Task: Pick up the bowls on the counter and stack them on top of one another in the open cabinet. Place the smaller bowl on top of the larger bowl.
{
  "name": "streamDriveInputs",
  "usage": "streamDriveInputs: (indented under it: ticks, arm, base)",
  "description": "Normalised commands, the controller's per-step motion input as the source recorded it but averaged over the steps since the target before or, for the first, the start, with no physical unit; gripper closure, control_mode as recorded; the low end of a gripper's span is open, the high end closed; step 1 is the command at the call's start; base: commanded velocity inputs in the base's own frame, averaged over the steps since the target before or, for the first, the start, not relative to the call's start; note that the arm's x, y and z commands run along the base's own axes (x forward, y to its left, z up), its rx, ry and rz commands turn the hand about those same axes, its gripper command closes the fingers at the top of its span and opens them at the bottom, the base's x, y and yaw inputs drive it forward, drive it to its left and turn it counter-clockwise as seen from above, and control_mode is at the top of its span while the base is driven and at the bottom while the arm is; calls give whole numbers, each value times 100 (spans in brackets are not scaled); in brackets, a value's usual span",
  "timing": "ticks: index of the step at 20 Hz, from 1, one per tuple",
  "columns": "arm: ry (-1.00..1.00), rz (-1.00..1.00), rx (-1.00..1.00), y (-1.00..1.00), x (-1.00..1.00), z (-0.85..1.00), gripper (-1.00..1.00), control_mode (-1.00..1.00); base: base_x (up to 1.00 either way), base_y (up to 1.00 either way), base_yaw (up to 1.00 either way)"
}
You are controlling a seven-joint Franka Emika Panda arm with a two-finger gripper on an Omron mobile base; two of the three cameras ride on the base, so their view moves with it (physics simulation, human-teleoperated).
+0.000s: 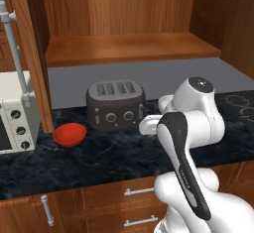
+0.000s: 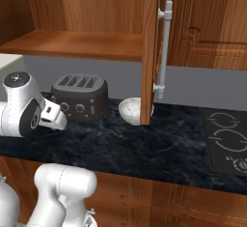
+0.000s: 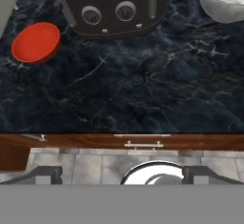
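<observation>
Dark counter (image 1: 114, 160): red bowl (image 1: 70, 134) upright, speckled bowl (image 2: 133, 110) likewise (apparently).

Hidden and cut-off parts

The cabinet door (image 2: 150, 52) covers the speckled bowl (image 2: 130, 110) partly; the hand view's top edge crops it.

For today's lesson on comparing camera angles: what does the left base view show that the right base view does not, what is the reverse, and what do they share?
Left base view alone: the red bowl on the counter, left of the toaster, and a white microwave. Right base view alone: the speckled bowl on the counter, partly behind the open cabinet door, and a cooktop. Shared: toaster, dark counter, wooden cabinet shelf, the white arm.
</observation>
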Motion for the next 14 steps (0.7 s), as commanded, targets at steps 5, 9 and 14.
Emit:
streamDriveInputs:
  ticks: [5, 9, 14]
  arm:
    - [-7, -5, 10, 44, 0, -10, -100, -100]
    - [-6, -5, 11, 45, 0, -9, -100, -100]
    - [-3, -6, 11, 45, 7, -8, -100, -100]
  base:
    - [0, 0, 0]
    - [0, 0, 0]
    - [0, 0, 0]
